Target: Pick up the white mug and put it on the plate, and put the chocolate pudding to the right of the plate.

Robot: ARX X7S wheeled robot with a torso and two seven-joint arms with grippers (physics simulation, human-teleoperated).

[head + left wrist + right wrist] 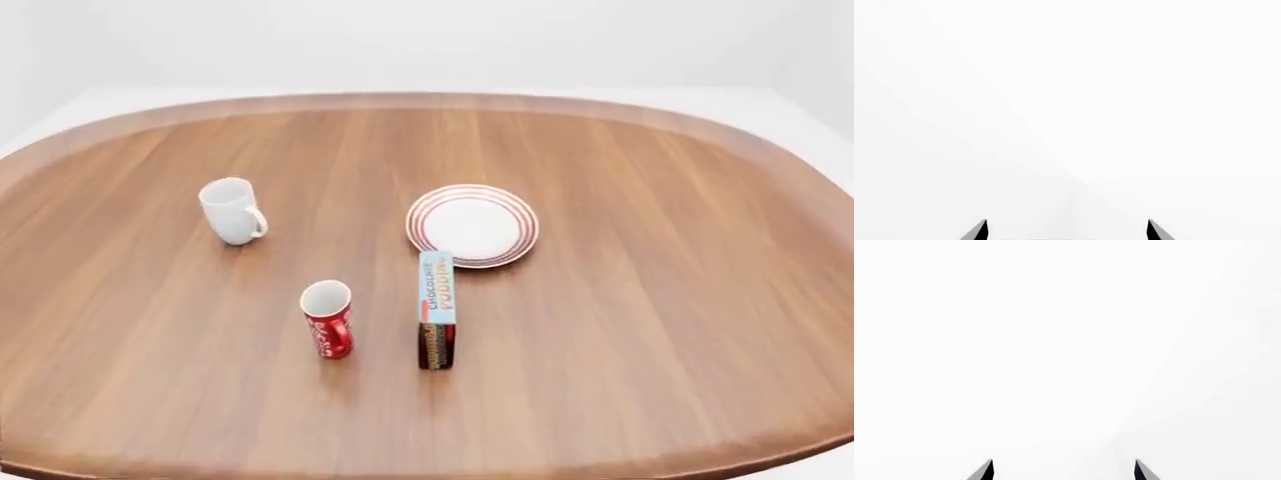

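The white mug (231, 210) stands upright at the table's left, handle toward the right front. Right of it and slightly farther back lies the plate (473, 224), white with red rings. The chocolate pudding (437, 309) box stands on its narrow edge just in front of the plate. Neither arm shows in the head view. My left gripper (1067, 229) shows only two fingertips set wide apart, open, facing blank white with nothing between them. My right gripper (1063, 469) looks the same: open and empty, against plain white.
A red mug (328, 318) with white lettering stands left of the pudding box, close to it. All things rest on an oval wooden table (641, 330) with a raised rim; white floor and walls lie beyond.
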